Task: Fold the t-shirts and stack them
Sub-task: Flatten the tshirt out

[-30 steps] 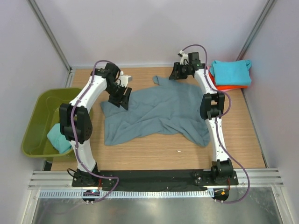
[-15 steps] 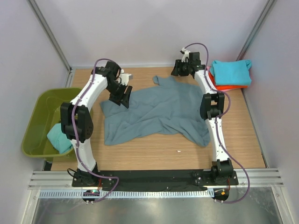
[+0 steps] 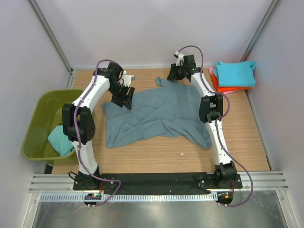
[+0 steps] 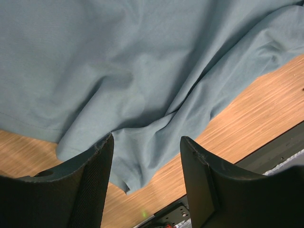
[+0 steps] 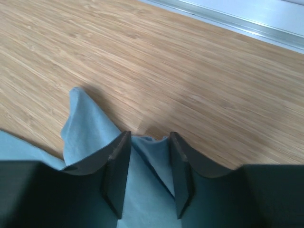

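Both open: left gripper (image 4: 146,140) wide above blue-grey t-shirt (image 3: 161,111), right gripper (image 5: 149,137) narrowly, seemingly straddling its edge.

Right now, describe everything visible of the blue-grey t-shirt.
The blue-grey t-shirt is plain soft cloth, lying unfolded and rumpled across the middle of the wooden table, creased, one pointed corner reaching toward the far edge. The right gripper straddles cloth beside that corner; whether it grips is unclear. The left gripper hangs open over its left side.
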`<state>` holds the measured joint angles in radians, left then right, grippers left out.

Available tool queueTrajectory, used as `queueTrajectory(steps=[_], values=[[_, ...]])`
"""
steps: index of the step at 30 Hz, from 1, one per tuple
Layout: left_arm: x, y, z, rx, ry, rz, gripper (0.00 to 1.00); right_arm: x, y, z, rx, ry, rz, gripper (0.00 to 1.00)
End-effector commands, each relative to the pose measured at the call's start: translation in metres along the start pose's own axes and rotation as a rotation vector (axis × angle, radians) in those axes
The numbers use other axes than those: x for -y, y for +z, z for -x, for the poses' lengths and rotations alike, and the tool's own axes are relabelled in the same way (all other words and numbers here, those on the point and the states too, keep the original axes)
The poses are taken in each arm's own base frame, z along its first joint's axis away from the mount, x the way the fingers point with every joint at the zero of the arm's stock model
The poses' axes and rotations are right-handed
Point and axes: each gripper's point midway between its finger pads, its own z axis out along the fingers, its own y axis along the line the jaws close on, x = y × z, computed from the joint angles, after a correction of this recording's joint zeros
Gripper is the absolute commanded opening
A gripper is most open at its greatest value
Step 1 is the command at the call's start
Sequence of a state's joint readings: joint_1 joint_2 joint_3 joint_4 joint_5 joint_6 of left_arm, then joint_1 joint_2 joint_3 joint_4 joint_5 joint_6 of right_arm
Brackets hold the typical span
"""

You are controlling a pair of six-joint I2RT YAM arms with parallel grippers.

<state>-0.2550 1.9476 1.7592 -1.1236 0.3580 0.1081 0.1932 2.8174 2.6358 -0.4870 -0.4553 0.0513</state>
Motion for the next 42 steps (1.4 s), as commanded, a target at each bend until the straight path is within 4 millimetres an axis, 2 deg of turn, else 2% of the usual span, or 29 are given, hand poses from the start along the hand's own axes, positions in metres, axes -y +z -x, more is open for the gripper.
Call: queueTrajectory(steps=[1,5,7,8,11,12,14,15,19,20,21,23,24,25,27,28,29,31,36,42], values=[[0.004,-0.012,0.003,0.037,0.002,0.007,0.59,-0.005,0.007,-0.040,-0.120,0.030,-0.008,0.40],[0.003,-0.013,0.002,0.041,-0.001,0.010,0.59,0.002,0.003,-0.035,-0.113,0.012,-0.051,0.29],[0.002,-0.013,0.004,0.046,-0.004,0.009,0.59,0.004,0.000,-0.030,-0.103,0.010,-0.065,0.21],[0.002,-0.013,0.004,0.046,-0.004,0.009,0.59,0.005,-0.001,-0.028,-0.100,0.008,-0.069,0.20],[0.002,-0.013,0.006,0.051,-0.005,0.009,0.59,0.012,-0.013,-0.011,-0.066,0.007,-0.084,0.16],[0.001,-0.014,0.006,0.053,-0.006,0.011,0.59,0.020,-0.018,-0.005,-0.050,0.008,-0.101,0.13],[-0.005,-0.012,0.005,0.046,-0.011,0.034,0.59,0.027,-0.030,0.012,-0.016,0.001,-0.127,0.02],[-0.008,-0.010,0.005,0.045,-0.011,0.049,0.59,0.036,-0.041,0.025,0.011,-0.003,-0.154,0.01],[-0.032,-0.008,0.006,0.045,-0.023,0.140,0.59,0.046,-0.072,0.063,0.085,-0.053,-0.183,0.01],[-0.041,-0.007,0.007,0.047,-0.040,0.153,0.59,0.040,-0.086,0.080,0.115,-0.081,-0.186,0.01],[-0.048,-0.011,0.013,0.061,-0.046,0.172,0.59,0.038,-0.093,0.087,0.123,-0.104,-0.190,0.01],[-0.065,-0.004,0.019,0.055,-0.069,0.193,0.61,0.033,-0.110,0.104,0.152,-0.143,-0.196,0.01],[-0.075,-0.005,0.021,0.056,-0.090,0.207,0.61,0.032,-0.114,0.106,0.153,-0.142,-0.198,0.01],[-0.083,-0.009,0.033,0.080,-0.091,0.234,0.62,0.031,-0.118,0.109,0.156,-0.140,-0.196,0.01],[-0.101,-0.001,0.037,0.065,-0.110,0.265,0.62,0.027,-0.123,0.108,0.148,-0.136,-0.188,0.01],[-0.110,-0.005,0.044,0.081,-0.114,0.302,0.62,0.025,-0.125,0.109,0.146,-0.139,-0.183,0.01],[-0.119,0.002,0.042,0.067,-0.128,0.311,0.62,0.025,-0.126,0.109,0.144,-0.143,-0.183,0.01],[-0.129,0.002,0.045,0.072,-0.146,0.335,0.61,0.024,-0.129,0.109,0.140,-0.148,-0.184,0.01],[-0.165,0.011,0.034,0.032,-0.196,0.401,0.59,0.026,-0.137,0.113,0.144,-0.151,-0.190,0.01],[-0.187,0.016,0.020,-0.001,-0.228,0.412,0.59,0.030,-0.137,0.111,0.140,-0.150,-0.197,0.01]])
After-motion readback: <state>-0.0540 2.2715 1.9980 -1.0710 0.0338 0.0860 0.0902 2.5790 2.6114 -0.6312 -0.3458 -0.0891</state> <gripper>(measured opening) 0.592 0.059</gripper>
